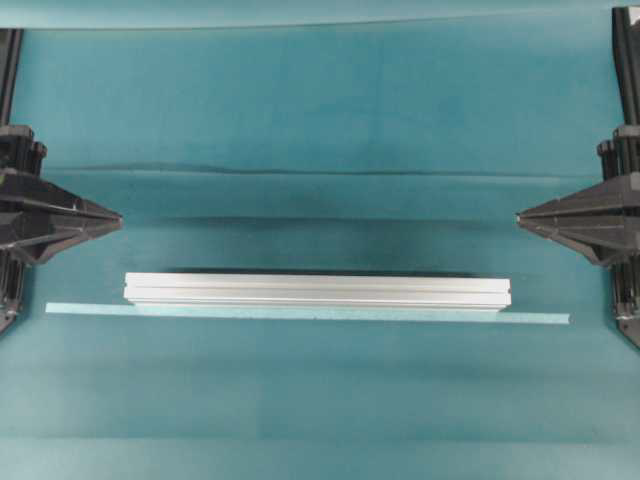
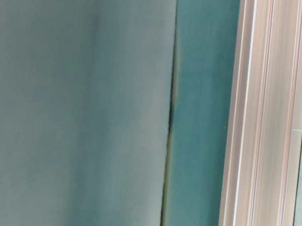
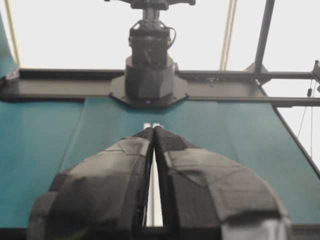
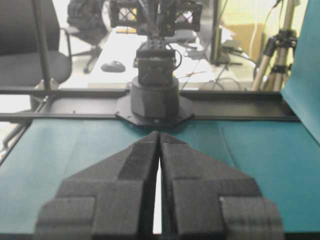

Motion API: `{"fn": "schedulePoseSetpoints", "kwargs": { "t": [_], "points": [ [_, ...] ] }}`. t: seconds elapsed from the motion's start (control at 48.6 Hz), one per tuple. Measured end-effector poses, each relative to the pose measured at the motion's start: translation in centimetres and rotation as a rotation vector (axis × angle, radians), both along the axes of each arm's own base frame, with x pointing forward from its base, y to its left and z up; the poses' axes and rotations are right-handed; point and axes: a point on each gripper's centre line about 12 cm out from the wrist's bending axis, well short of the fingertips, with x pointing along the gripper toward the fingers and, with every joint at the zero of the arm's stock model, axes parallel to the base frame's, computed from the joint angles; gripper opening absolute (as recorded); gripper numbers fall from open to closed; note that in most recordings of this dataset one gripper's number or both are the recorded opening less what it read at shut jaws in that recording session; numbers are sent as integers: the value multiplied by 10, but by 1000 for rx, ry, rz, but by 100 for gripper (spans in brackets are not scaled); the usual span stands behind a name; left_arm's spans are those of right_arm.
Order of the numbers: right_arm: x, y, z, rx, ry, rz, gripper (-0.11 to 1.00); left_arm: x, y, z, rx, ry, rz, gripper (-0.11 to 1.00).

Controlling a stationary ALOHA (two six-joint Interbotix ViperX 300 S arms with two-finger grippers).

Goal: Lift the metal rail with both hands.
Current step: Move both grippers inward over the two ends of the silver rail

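Note:
The metal rail (image 1: 318, 290) lies flat on the teal mat, a long silver grooved bar running left to right; up close the metal rail (image 2: 265, 124) fills the right of the table-level view. My left gripper (image 1: 118, 222) hovers at the left edge, behind the rail's left end, fingertips touching, nothing between them. My right gripper (image 1: 520, 216) mirrors it at the right edge, behind the rail's right end, also shut and empty. In the left wrist view the left gripper (image 3: 153, 129) shows its tips pressed together, a sliver of rail (image 3: 155, 195) visible between the fingers. The right gripper (image 4: 159, 134) is closed likewise.
A thin pale teal strip (image 1: 300, 313) lies along the rail's front side, longer than the rail. A crease (image 1: 320, 172) crosses the mat behind the grippers. Each wrist view shows the opposite arm's base (image 3: 149, 75) and base (image 4: 156, 95) at the far table edge.

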Motion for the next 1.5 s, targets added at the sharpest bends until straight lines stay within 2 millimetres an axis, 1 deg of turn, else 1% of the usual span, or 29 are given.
{"fn": "schedulePoseSetpoints", "kwargs": {
  "t": [0.041, 0.062, 0.124, 0.185, 0.329, 0.474, 0.556, 0.7, 0.824, 1.009, 1.112, 1.277, 1.359, 1.503],
  "points": [
    [0, 0, -1, 5, 5, -2, 12, 3, -1, 1, -15, 8, -5, 13],
    [1, 0, -2, 9, 11, -1, 11, 6, -1, 2, -35, 16, -10, 11],
    [6, -1, -7, 78, 81, -8, 3, 17, -5, 4, -73, 48, -26, 3],
    [11, -3, -11, 140, 172, -20, 0, 27, -7, 6, -94, 84, -35, -2],
    [25, -7, -16, 205, 407, -45, 0, 50, -9, 9, -105, 227, -32, -2],
    [44, -6, -12, 242, 554, -45, 0, 66, -11, 7, -95, 399, -27, -2],
    [57, -6, -14, 277, 631, -53, 0, 75, -11, 5, -82, 492, -23, -2],
    [80, -5, -26, 337, 805, -76, 0, 89, -12, -4, -65, 641, -15, -2],
    [95, -4, -39, 356, 970, -91, 0, 100, -12, -15, -62, 772, -6, -2],
    [115, -4, -52, 336, 1206, -106, 0, 115, -2, -29, -63, 993, 35, -2],
    [121, -5, -56, 317, 1280, -115, 0, 125, 3, -37, -47, 1099, 47, -2],
    [130, -3, -65, 261, 1341, -85, 0, 139, 6, -45, -2, 1155, 31, -2],
    [133, 1, -69, 197, 1354, -41, 0, 139, 9, -48, -3, 1169, 37, -2],
    [135, 4, -71, 94, 1343, 31, 0, 137, 16, -51, 9, 1182, 43, -2]
  ]
}}
